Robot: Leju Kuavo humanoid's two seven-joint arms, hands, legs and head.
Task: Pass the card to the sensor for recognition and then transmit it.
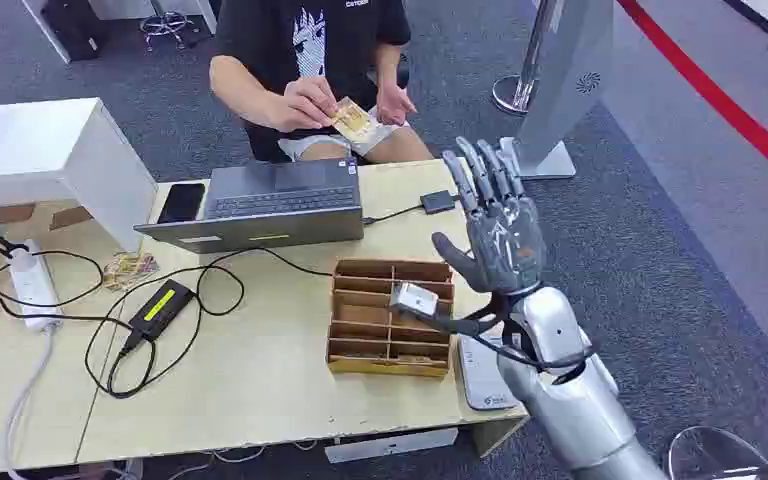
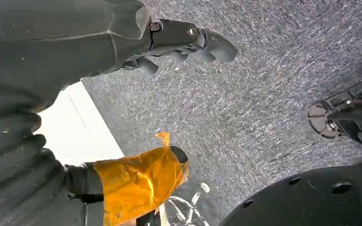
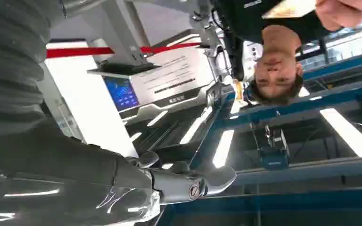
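Right hand (image 1: 495,225), lower right of centre in the head view, raised on its silver arm above the right end of the bench (image 1: 260,380), fingers pointing up, spread and straight, holding nothing. Left hand (image 2: 75,61) in the left wrist view: fingers loosely extended over grey carpet, nothing visibly held, one digit wrapped in orange tape.

Card (image 1: 352,118), upper centre of the head view: pinched between the fingers of a seated person's hand (image 1: 305,100) behind the laptop (image 1: 270,200), well apart from the right hand. It appears as a small, thin rectangle with a tan-yellow printed face; the print is too small to read. The card (image 3: 290,8) shows again at the upper right of the right wrist view, slanted and pale.

Handling, as judged: light, stiff and flat, with a smooth face that is likely slippery; little risk of breakage, though it may flex or slide out of a loose grip. Best taken by a pinch across one short end, thumb on one face and a finger on the other, leaving most of the face bare for reading.

Wooden divided tray (image 1: 392,315) lies on the bench just beside the raised arm; a small black box (image 1: 438,202), possibly the sensor, lies on its cable beyond the tray.
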